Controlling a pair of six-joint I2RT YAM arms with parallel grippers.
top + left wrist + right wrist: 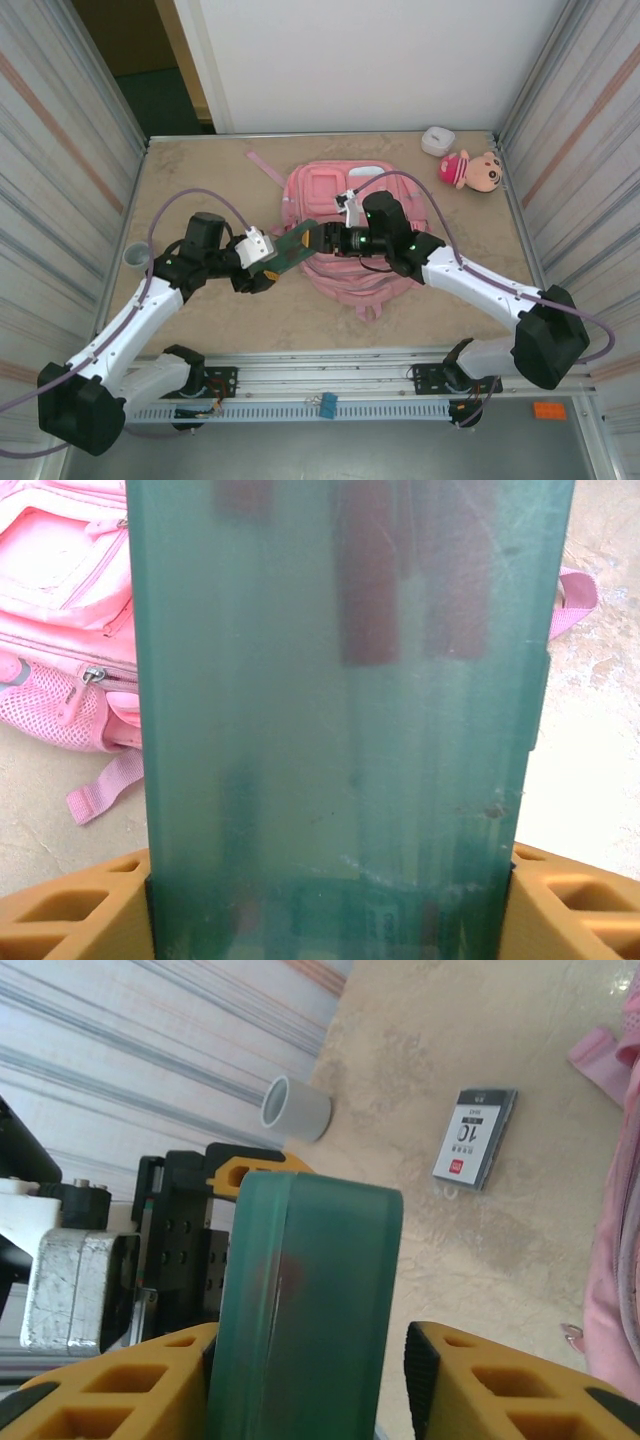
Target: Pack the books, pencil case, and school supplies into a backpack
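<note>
- Top view: pink backpack lies flat on the table, just past centre toward 12 o'clock, front pockets up.
- Green translucent pencil case sits at the backpack's 9 o'clock edge, held by the left gripper and slanted from 7 to 1 o'clock.
- Left gripper is clamped on the case's 7 o'clock end.
- In the left wrist view its orange fingers press both long sides of the case, with dark shapes showing blurred through the plastic.
- Right gripper is closing around the case's 1 o'clock end, over the backpack's edge.
- In the right wrist view its fingers flank the case end-on, with a gap still on the right.
- In the same view the left gripper's black and silver body is behind the case at 9 o'clock.
- Left wrist view: backpack mesh pocket and zip pull at 10 o'clock, pink strap at 2 o'clock.
- Grey cup stands at 9 o'clock by the table's edge, well apart from the backpack.
- It lies toward 11 o'clock in the right wrist view.
- Small card printed "10" lies flat on the table at 1 o'clock in the right wrist view, near the backpack's pink edge.
- Plush doll lies at 2 o'clock, white box just beside it toward 12.
</note>
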